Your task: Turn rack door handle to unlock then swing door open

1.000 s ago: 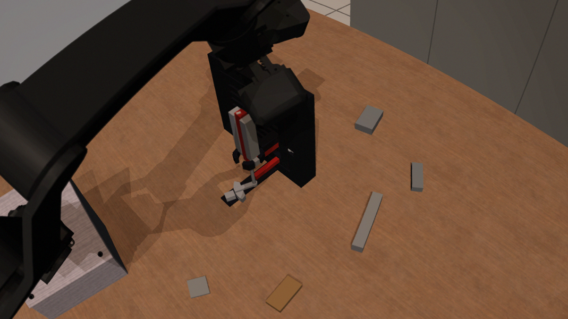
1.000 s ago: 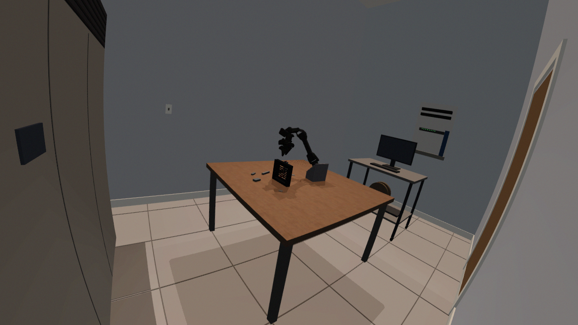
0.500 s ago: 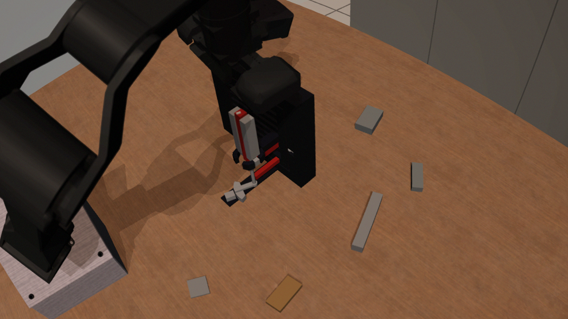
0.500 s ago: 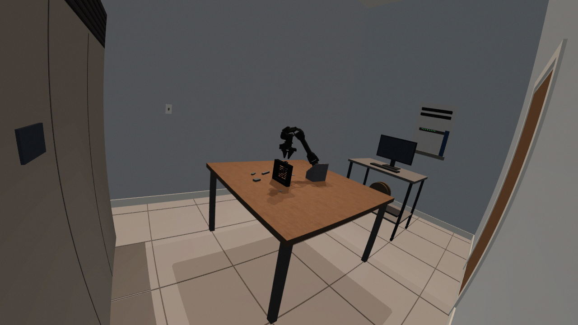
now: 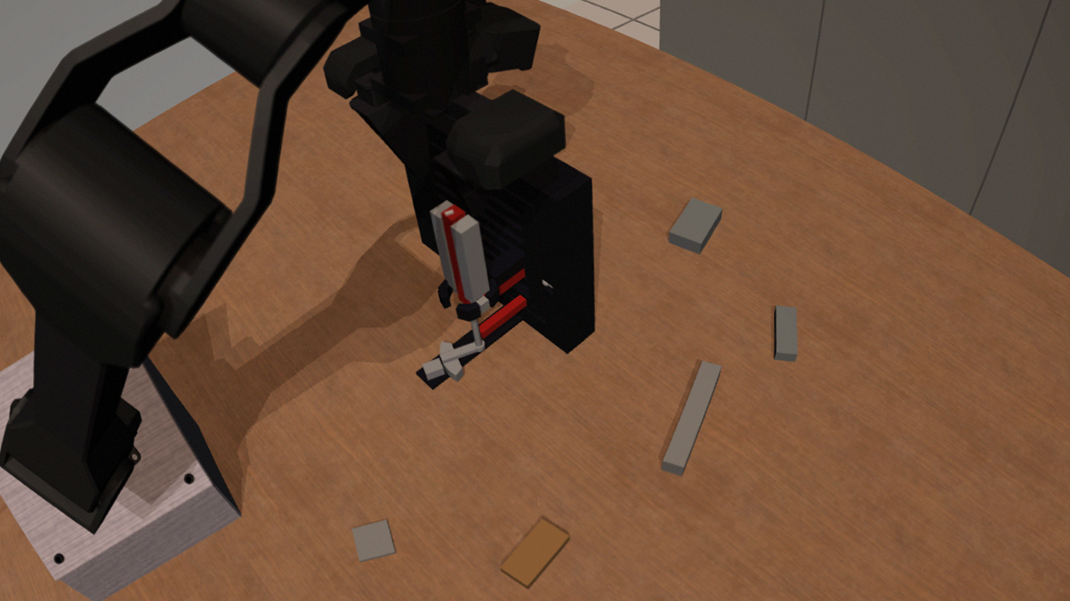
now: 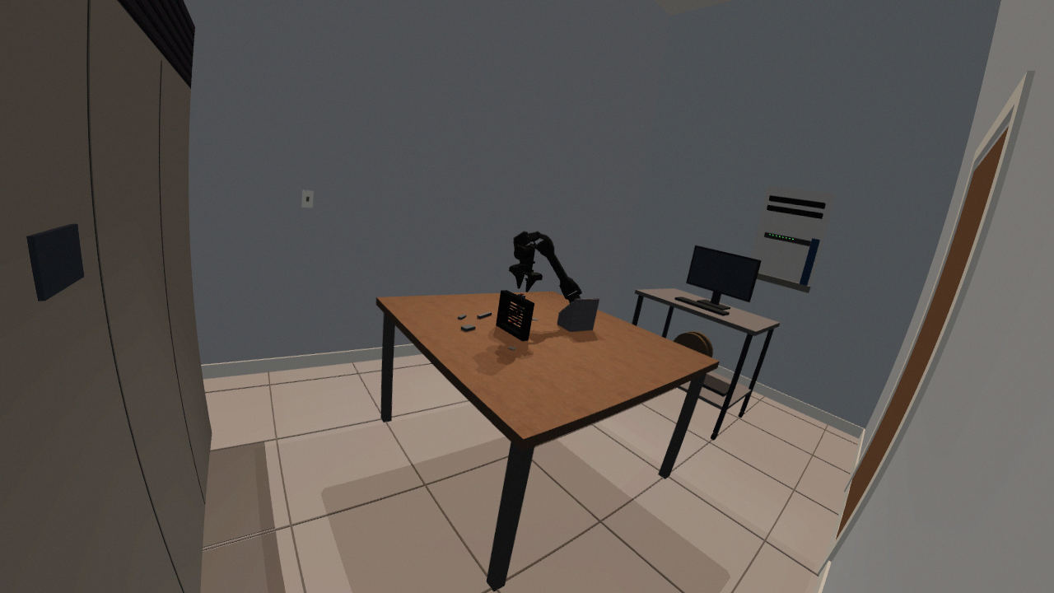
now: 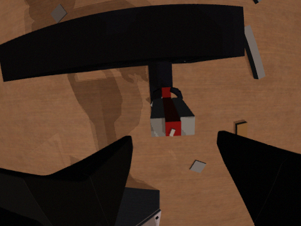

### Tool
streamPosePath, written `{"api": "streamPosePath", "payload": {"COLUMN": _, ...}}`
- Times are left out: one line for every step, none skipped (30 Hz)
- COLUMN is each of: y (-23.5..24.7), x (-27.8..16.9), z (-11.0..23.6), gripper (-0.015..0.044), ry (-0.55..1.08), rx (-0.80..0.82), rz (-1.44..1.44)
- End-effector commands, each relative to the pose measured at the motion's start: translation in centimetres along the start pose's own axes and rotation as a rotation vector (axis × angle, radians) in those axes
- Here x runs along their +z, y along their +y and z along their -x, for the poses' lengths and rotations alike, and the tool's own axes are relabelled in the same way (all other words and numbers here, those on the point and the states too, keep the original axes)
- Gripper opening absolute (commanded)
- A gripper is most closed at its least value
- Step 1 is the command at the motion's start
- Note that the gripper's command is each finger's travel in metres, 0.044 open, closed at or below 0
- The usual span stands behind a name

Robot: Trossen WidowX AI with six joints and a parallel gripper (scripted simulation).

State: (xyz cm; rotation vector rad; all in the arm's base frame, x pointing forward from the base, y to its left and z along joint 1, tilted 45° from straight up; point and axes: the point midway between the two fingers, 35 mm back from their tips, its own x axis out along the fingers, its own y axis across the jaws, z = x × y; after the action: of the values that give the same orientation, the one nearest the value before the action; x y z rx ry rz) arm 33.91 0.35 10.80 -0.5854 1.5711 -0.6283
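Observation:
The rack (image 5: 571, 257) (image 6: 514, 315) (image 7: 132, 34) stands upright, black and slatted. No door leaf shows swung out of its frame, though my gripper hides part of it in the top view. The grey handle with a red middle (image 5: 473, 261) (image 7: 173, 128) stands upright in front, on a black and red bar (image 5: 504, 314) that sticks out of the rack. My gripper (image 6: 524, 287) (image 7: 175, 140) is open and empty, pointing down from above the rack. In the wrist view the handle shows between and beyond the fingertips, with space on both sides. I see no contact.
A grey lever (image 5: 446, 360) lies at the bar's outer end. On the table (image 5: 887, 462) lie a long grey block (image 5: 692, 417) (image 7: 255, 53), a thick grey block (image 5: 695, 225), a small grey block (image 5: 785, 333), a grey plate (image 5: 373, 540) (image 7: 197, 166) and a tan plate (image 5: 536, 551) (image 7: 241, 129).

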Motion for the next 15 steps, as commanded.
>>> {"api": "streamPosePath", "payload": {"y": 0.0, "x": 0.1, "z": -0.6, "gripper": 0.0292, "ry": -0.001, "rx": -0.007, "rz": 0.003}}
{"api": "streamPosePath", "payload": {"y": 0.0, "x": 0.1, "z": -0.8, "gripper": 0.0292, "ry": -0.001, "rx": -0.007, "rz": 0.003}}
{"api": "streamPosePath", "payload": {"y": 0.0, "x": 0.1, "z": -0.9, "gripper": 0.0292, "ry": -0.001, "rx": -0.007, "rz": 0.003}}
{"api": "streamPosePath", "payload": {"y": 0.0, "x": 0.2, "z": -1.1, "gripper": 0.0292, "ry": -0.001, "rx": -0.007, "rz": 0.003}}
{"api": "streamPosePath", "payload": {"y": 0.0, "x": 0.2, "z": -1.3, "gripper": 0.0292, "ry": -0.001, "rx": -0.007, "rz": 0.003}}
{"api": "streamPosePath", "payload": {"y": 0.0, "x": 0.2, "z": -1.4, "gripper": 0.0292, "ry": -0.002, "rx": -0.007, "rz": 0.003}}
{"api": "streamPosePath", "payload": {"y": 0.0, "x": 0.2, "z": -1.6, "gripper": 0.0292, "ry": -0.002, "rx": -0.007, "rz": 0.003}}
{"api": "streamPosePath", "payload": {"y": 0.0, "x": 0.2, "z": -1.8, "gripper": 0.0292, "ry": -0.002, "rx": -0.007, "rz": 0.003}}
{"api": "streamPosePath", "payload": {"y": 0.0, "x": 0.2, "z": -1.9, "gripper": 0.0292, "ry": -0.002, "rx": -0.007, "rz": 0.003}}
{"api": "streamPosePath", "payload": {"y": 0.0, "x": 0.2, "z": -2.1, "gripper": 0.0292, "ry": -0.002, "rx": -0.007, "rz": 0.003}}
{"api": "streamPosePath", "payload": {"y": 0.0, "x": 0.2, "z": -2.2, "gripper": 0.0292, "ry": -0.002, "rx": -0.007, "rz": 0.003}}
{"api": "streamPosePath", "payload": {"y": 0.0, "x": 0.2, "z": -2.4, "gripper": 0.0292, "ry": -0.002, "rx": -0.007, "rz": 0.003}}
{"api": "streamPosePath", "payload": {"y": 0.0, "x": 0.2, "z": -2.6, "gripper": 0.0292, "ry": -0.002, "rx": -0.007, "rz": 0.003}}
{"api": "streamPosePath", "payload": {"y": 0.0, "x": 0.2, "z": -2.7, "gripper": 0.0292, "ry": -0.002, "rx": -0.007, "rz": 0.003}}
{"api": "streamPosePath", "payload": {"y": 0.0, "x": 0.2, "z": -2.9, "gripper": 0.0292, "ry": -0.002, "rx": -0.007, "rz": 0.003}}
